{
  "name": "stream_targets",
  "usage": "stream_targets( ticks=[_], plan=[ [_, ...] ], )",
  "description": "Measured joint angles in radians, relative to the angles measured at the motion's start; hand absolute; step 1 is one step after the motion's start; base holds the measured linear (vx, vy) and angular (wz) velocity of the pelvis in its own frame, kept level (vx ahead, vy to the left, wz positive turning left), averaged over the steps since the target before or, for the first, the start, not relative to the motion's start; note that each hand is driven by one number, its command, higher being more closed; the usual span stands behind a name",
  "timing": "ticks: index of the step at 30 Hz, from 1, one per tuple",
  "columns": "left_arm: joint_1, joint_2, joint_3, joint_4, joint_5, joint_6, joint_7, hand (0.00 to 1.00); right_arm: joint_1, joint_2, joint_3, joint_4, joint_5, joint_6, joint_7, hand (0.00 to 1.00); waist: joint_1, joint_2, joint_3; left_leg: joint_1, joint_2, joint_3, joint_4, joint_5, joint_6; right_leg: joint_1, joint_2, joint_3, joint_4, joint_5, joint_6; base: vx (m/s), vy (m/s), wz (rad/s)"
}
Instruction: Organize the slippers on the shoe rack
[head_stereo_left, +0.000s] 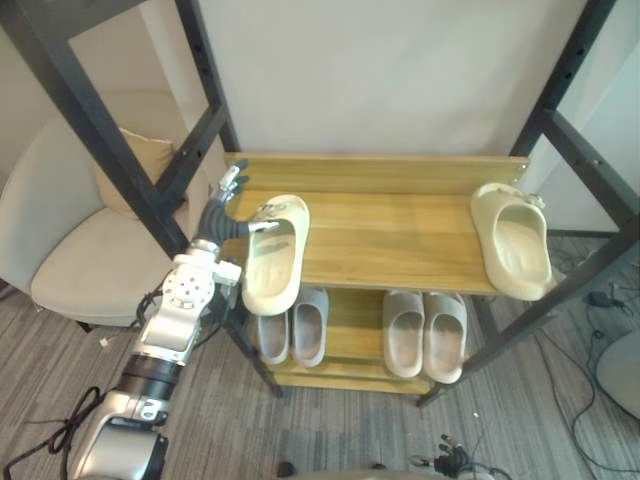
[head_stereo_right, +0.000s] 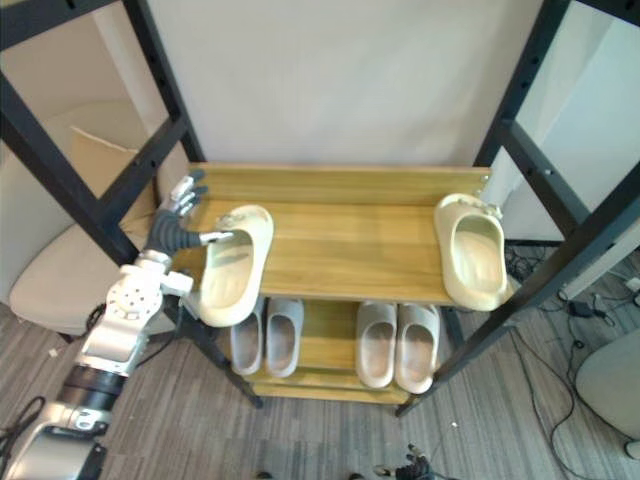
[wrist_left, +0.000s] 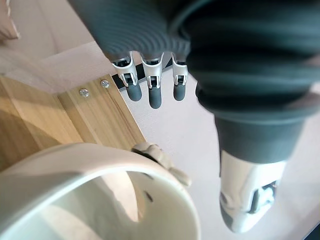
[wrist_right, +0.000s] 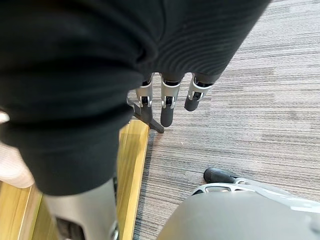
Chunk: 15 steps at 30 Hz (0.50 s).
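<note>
- Closest to us is the left hand (head_stereo_left: 226, 208). Its fingers are straight and spread and its thumb reaches toward the near slipper (head_stereo_left: 273, 256), holding nothing. In the left wrist view the slipper's rim curves just past the thumb, and we cannot tell whether the two touch.
- The right hand (wrist_right: 167, 102) hangs over the floor (wrist_right: 250, 100) with straight, relaxed fingers, empty as well.
- The near slipper lies on the top shelf of the shoe rack (head_stereo_left: 390, 235), just beside the thumb side of the left hand, with its heel hanging out past the front edge.
- The far slipper (head_stereo_left: 512, 242) sits well apart from that hand, at the other end of the same shelf, and its heel pokes over the edge too.
- The near slipper's long axis runs back to front across the shelf, toe toward the wall (head_stereo_left: 380, 70) and heel toward us, leaning a little. The far one lies much the same way, so the two splay apart at the heels.
- The danger we see is that overhang: a push or press near the heel could pivot the slipper off the edge and drop it.
- An open-handed shove may also spin the light slipper instead of sliding it straight.
- The black frame post (head_stereo_left: 120, 150) stands close on the hand's outer side, and a wide swing could knock it.
</note>
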Motion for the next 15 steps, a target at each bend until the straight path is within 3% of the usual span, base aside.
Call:
stream_targets(
  ticks=[15],
  plan=[
    [-0.068, 0.006, -0.026, 0.114, 0.241, 0.043, 0.005, 0.00, 0.021, 0.005, -0.028, -0.028, 0.000, -0.001, -0.001, 0.00, -0.004, 0.012, 0.002, -0.014, 0.016, 0.008, 0.000, 0.008, -0.014, -0.023, 0.014, 0.011, 0.001, 0.003, -0.007, -0.01, -0.003, -0.01]
  ],
)
